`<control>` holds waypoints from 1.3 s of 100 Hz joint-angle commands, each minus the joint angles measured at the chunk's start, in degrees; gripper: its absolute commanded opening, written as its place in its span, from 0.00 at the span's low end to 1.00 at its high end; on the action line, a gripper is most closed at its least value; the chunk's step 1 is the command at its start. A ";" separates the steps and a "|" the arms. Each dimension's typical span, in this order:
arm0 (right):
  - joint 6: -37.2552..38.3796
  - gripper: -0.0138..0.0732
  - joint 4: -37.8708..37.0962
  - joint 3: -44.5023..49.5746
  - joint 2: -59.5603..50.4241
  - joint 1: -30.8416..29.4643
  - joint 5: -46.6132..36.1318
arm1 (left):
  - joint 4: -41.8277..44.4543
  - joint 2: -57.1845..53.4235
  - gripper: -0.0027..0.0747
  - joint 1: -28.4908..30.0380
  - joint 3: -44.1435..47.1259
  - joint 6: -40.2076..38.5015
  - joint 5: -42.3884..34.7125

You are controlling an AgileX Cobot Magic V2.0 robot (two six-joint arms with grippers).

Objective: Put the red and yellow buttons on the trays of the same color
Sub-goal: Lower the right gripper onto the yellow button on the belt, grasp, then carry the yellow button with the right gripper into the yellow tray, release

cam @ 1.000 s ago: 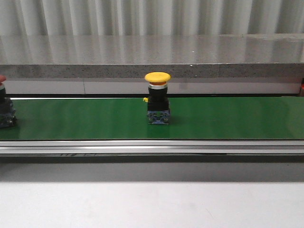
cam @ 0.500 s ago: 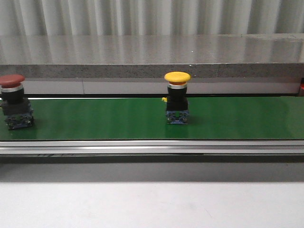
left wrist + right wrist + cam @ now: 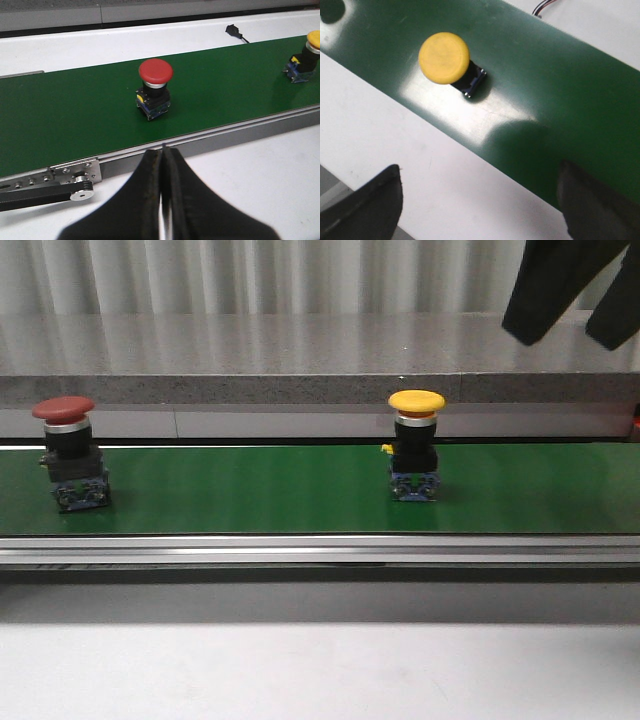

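Now both buttons have ridden rightward on your belt (image 3: pixel 250 495): yellow button (image 3: pixel 416 445) nears the spread right gripper (image 3: pixel 570 300); left gripper (image 3: pixel 163 165) pressed together.

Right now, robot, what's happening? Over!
Left hand shut, empty. Right hand open above yellow button. Red button and yellow both upright on green belt, apart. Nothing blocking.
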 commanded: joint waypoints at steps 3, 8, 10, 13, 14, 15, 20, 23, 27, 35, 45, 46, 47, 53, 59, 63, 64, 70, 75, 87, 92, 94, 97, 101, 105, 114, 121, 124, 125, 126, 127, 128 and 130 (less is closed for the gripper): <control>-2.96 0.88 2.22 -4.12 2.74 0.29 2.53 | -1.12 0.30 0.01 -0.38 -1.64 -0.17 -3.51; -4.53 0.88 3.34 -5.15 4.66 0.29 3.46 | -1.12 0.30 0.01 -0.38 -1.64 -0.17 -3.51; -4.93 0.88 3.77 -5.53 5.40 0.29 3.45 | -1.12 0.30 0.01 -0.38 -1.64 -0.17 -3.51; -5.74 0.87 4.31 -6.06 6.55 0.29 3.24 | -1.12 0.30 0.01 -0.38 -1.64 -0.17 -3.51; -5.93 0.87 4.59 -6.17 6.73 0.29 3.17 | -1.12 0.30 0.01 -0.38 -1.64 -0.17 -3.51; -6.10 0.87 4.74 -6.27 7.13 0.29 3.06 | -1.12 0.30 0.01 -0.38 -1.64 -0.17 -3.51; -7.50 0.86 5.68 -6.96 8.49 0.29 2.63 | -1.12 0.30 0.01 -0.38 -1.64 -0.17 -3.51; -8.20 0.85 6.12 -7.26 9.10 0.29 2.36 | -1.12 0.30 0.01 -0.38 -1.64 -0.17 -3.51; -9.18 0.85 6.63 -7.59 10.07 0.29 2.10 | -1.12 0.30 0.01 -0.38 -1.64 -0.17 -3.51; -10.32 0.84 7.11 -7.85 11.52 0.29 0.86 | -1.12 0.30 0.01 -0.38 -1.64 -0.17 -3.51; -10.60 0.84 7.11 -7.85 13.28 0.29 -1.75 | -1.12 0.30 0.01 -0.38 -1.64 -0.17 -3.51; -10.59 0.84 7.11 -7.91 13.50 0.29 -2.10 | -1.12 0.30 0.01 -0.38 -1.64 -0.17 -3.51; -10.69 0.84 7.11 -7.91 13.59 0.29 -2.28 | -1.12 0.30 0.01 -0.38 -1.64 -0.17 -3.51; -11.07 0.83 7.11 -7.91 14.64 0.29 -3.16 | -1.12 0.30 0.01 -0.38 -1.64 -0.17 -3.51; -11.24 0.76 7.11 -7.91 15.27 0.29 -3.69 | -1.12 0.30 0.01 -0.38 -1.64 -0.17 -3.51; -11.29 0.68 7.11 -7.91 15.53 0.29 -4.09 | -1.12 0.30 0.01 -0.38 -1.64 -0.17 -3.51; -11.29 0.67 7.11 -7.91 15.59 0.29 -4.37 | -1.12 0.30 0.01 -0.38 -1.64 -0.17 -3.51; -11.29 0.52 7.06 -7.91 15.71 0.29 -5.63 | -1.12 0.30 0.01 -0.38 -1.64 -0.17 -3.51; -11.29 0.42 7.06 -7.91 15.71 0.29 -6.22 | -1.12 0.30 0.01 -0.38 -1.64 -0.17 -3.51; -11.29 0.31 7.06 -7.91 15.71 0.29 -6.19 | -1.12 0.30 0.01 -0.38 -1.64 -0.17 -3.51; -11.29 0.31 7.06 -7.91 15.63 0.29 -6.07 | -1.12 0.30 0.01 -0.38 -1.64 -0.17 -3.51; -11.24 0.31 7.06 -7.91 15.56 0.21 -6.00 | -1.12 0.30 0.01 -0.38 -1.64 -0.17 -3.51; -11.10 0.31 7.06 -7.91 15.33 0.11 -6.00 | -1.12 0.30 0.01 -0.38 -1.64 -0.17 -3.51; -10.46 0.31 7.06 -7.91 15.02 0.00 -6.00 | -1.12 0.30 0.01 -0.38 -1.64 -0.17 -3.51; -9.31 0.31 7.06 -7.91 14.46 -0.26 -6.17 | -1.12 0.30 0.01 -0.38 -1.64 -0.17 -3.51; -6.60 0.31 7.06 -7.91 12.95 -1.11 -6.30 | -1.12 0.30 0.01 -0.38 -1.64 -0.17 -3.51; -4.30 0.31 7.06 -7.91 11.58 -2.13 -6.30 | -1.12 0.30 0.01 -0.38 -1.64 -0.17 -3.51; -3.45 0.31 7.06 -7.91 10.91 -2.77 -6.30 | -1.12 0.30 0.01 -0.38 -1.64 -0.17 -3.51; -3.11 0.31 7.06 -7.91 10.66 -2.90 -6.30 | -1.12 0.30 0.01 -0.38 -1.64 -0.17 -3.51; -2.95 0.31 7.06 -7.91 10.52 -3.14 -6.23 | -1.12 0.30 0.01 -0.38 -1.64 -0.17 -3.51; -2.75 0.31 7.06 -7.91 10.38 -3.28 -6.23 | -1.12 0.30 0.01 -0.38 -1.64 -0.17 -3.51; -2.42 0.31 7.06 -7.91 10.02 -3.43 -6.23 | -1.12 0.30 0.01 -0.38 -1.64 -0.17 -3.51; -1.95 0.31 7.06 -7.91 9.59 -3.85 -6.23 | -1.12 0.30 0.01 -0.38 -1.64 -0.17 -3.51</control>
